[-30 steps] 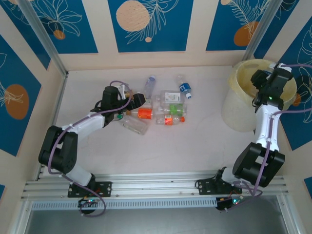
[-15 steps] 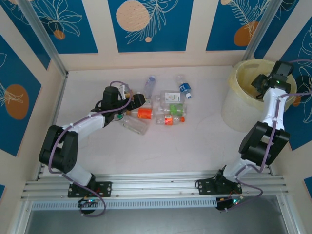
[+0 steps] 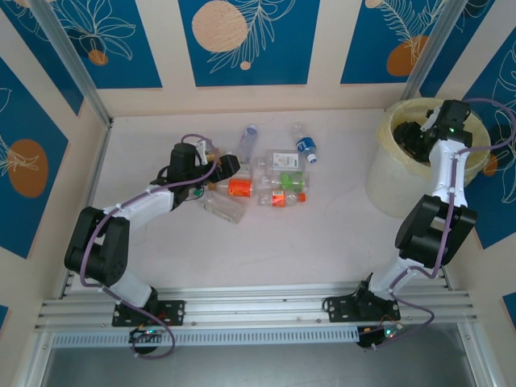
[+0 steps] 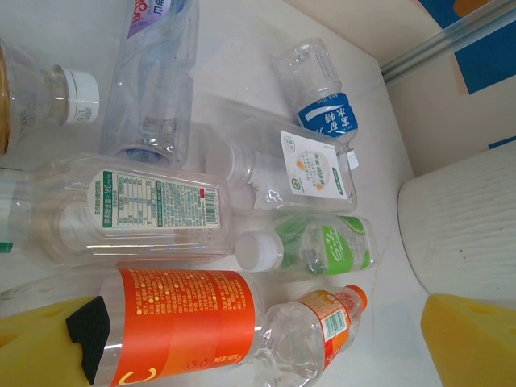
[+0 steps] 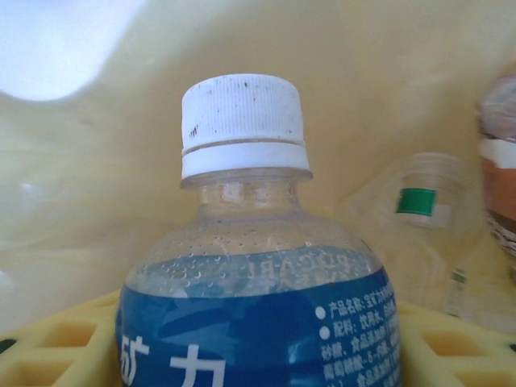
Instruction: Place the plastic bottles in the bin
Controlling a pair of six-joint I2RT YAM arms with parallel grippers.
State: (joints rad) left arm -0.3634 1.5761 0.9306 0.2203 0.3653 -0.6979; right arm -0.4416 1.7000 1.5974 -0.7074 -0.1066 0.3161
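**Top external view.** We see the left gripper (image 3: 228,167) low over the white table (image 3: 322,234), at the left edge of a cluster of plastic bottles (image 3: 278,179). The right gripper (image 3: 413,137) is inside the pale yellow bin (image 3: 387,189), which stands at the table's far right corner.

**Left wrist view.** The left gripper (image 4: 258,334) has its yellow fingers (image 4: 32,355) spread wide. An orange-labelled bottle (image 4: 185,326) lies on its side between them. Beyond it we note a green-labelled bottle (image 4: 322,246), a clear bottle with a printed white label (image 4: 137,214) and a small blue-labelled bottle (image 4: 322,97). The bin's wall (image 4: 468,226) is at the right.

**Right wrist view.** The right gripper (image 5: 258,359) is clamped on a white-capped bottle (image 5: 242,161) with a blue label, inside the bin (image 5: 403,64). Behind it lie a green-banded clear bottle (image 5: 419,201) and a copper-red bottle (image 5: 500,189).
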